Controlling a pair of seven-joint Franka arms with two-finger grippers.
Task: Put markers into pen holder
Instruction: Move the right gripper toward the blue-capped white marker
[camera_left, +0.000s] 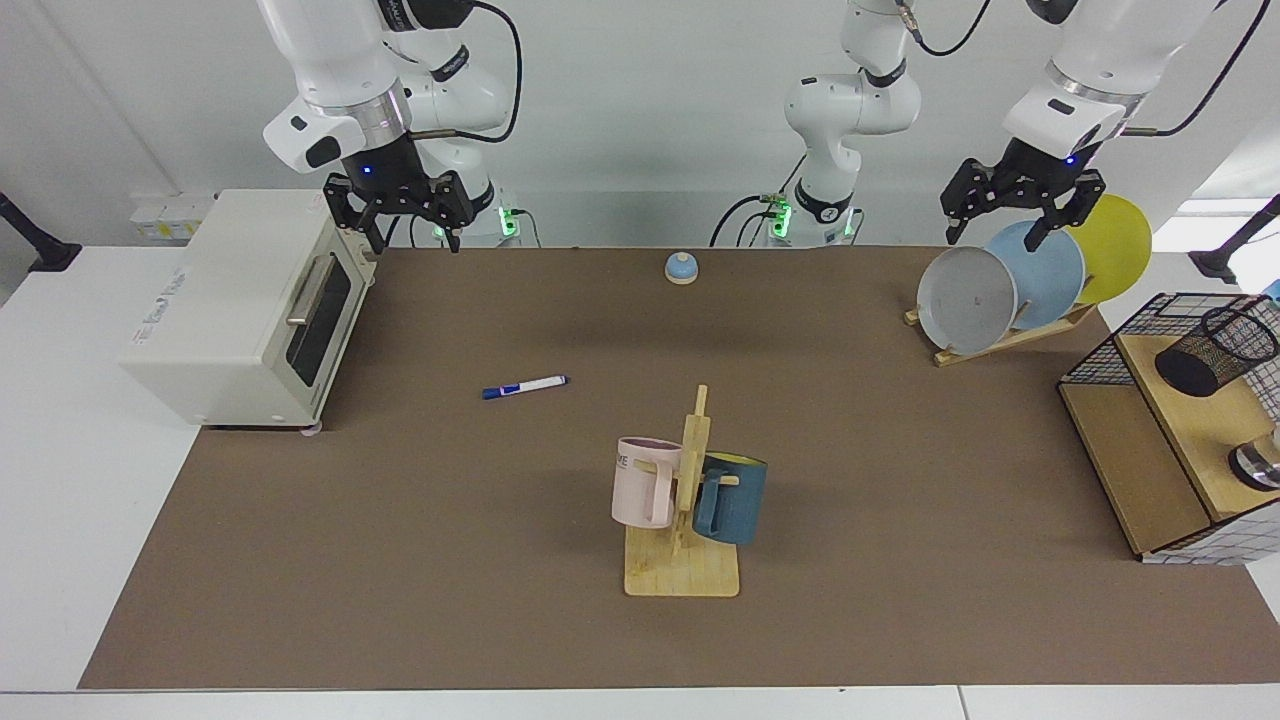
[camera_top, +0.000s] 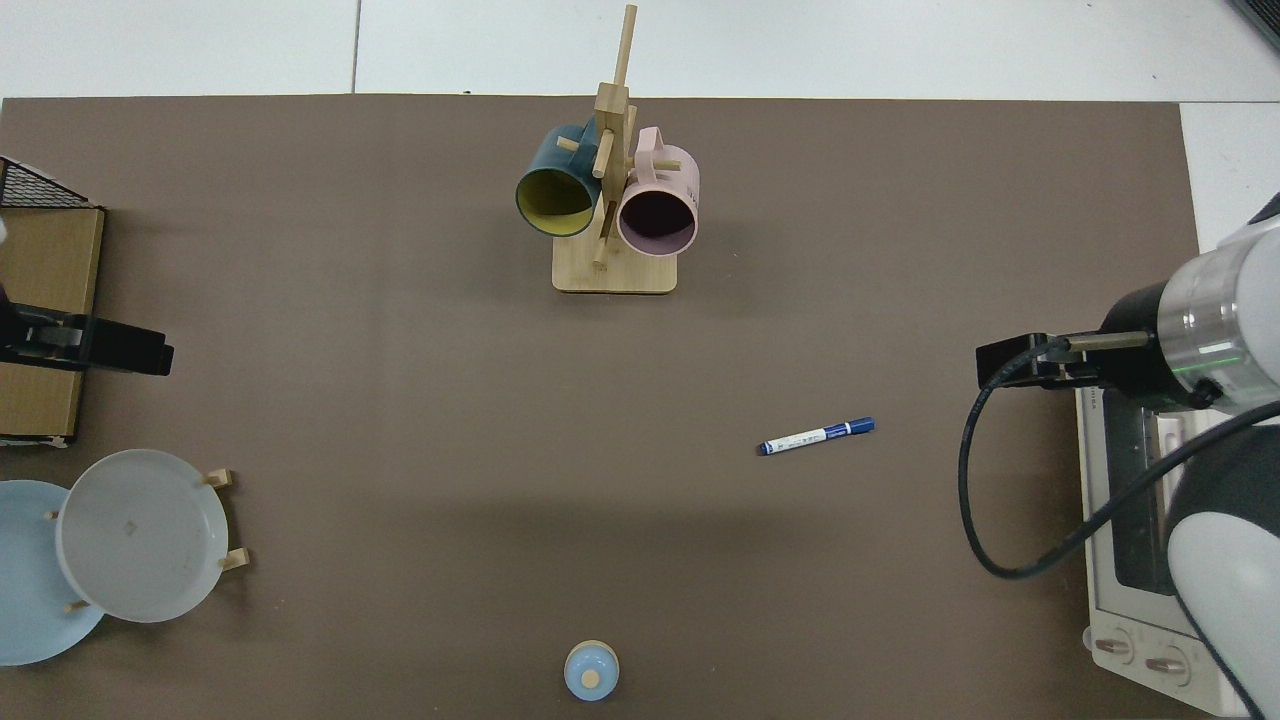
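One marker, white with a blue cap and band, lies flat on the brown mat, left of centre in the facing view. The pen holder, a black mesh cup, stands tilted inside a wire basket at the far right of that view; the top view does not show it. My right gripper hangs open above the mat's back left corner, beside the toaster oven, well behind the marker. My left gripper hangs open over the plate rack, behind the pen holder. Neither holds anything.
A toaster oven sits near the marker. A wooden mug rack with two mugs stands mid-table. A plate rack, a small bell, the wire basket on a wooden shelf and a shiny metal cylinder also show.
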